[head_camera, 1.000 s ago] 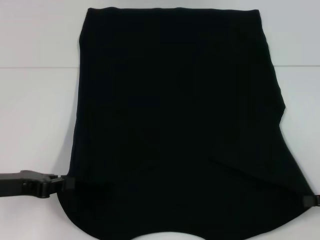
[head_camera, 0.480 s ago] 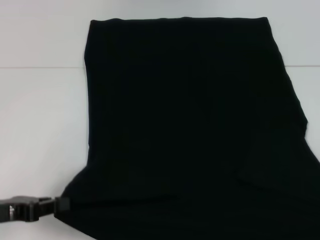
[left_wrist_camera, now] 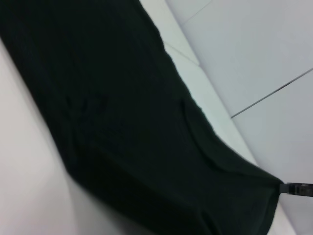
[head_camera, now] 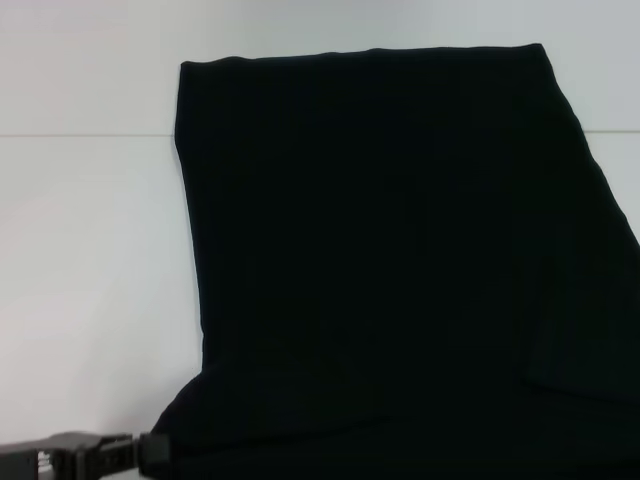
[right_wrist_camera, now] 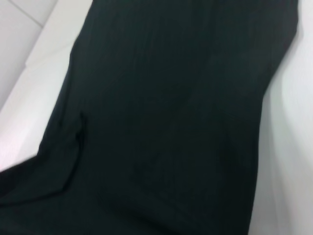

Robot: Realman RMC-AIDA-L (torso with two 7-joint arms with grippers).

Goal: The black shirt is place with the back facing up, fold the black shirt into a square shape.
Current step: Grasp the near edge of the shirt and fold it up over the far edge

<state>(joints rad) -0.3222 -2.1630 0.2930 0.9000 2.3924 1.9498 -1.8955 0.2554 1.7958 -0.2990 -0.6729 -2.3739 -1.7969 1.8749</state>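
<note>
Black shirt (head_camera: 400, 260) spreading over white table (head_camera: 90, 280), near edge lifting. Left tool (head_camera: 145, 452) pinching shirt's near-left corner, closed on fabric. Right tool lying outside head view; most likely gripping shirt.

Head cam down-forward; both wrist cams close on same black shirt (head_camera: 400, 270).
</note>
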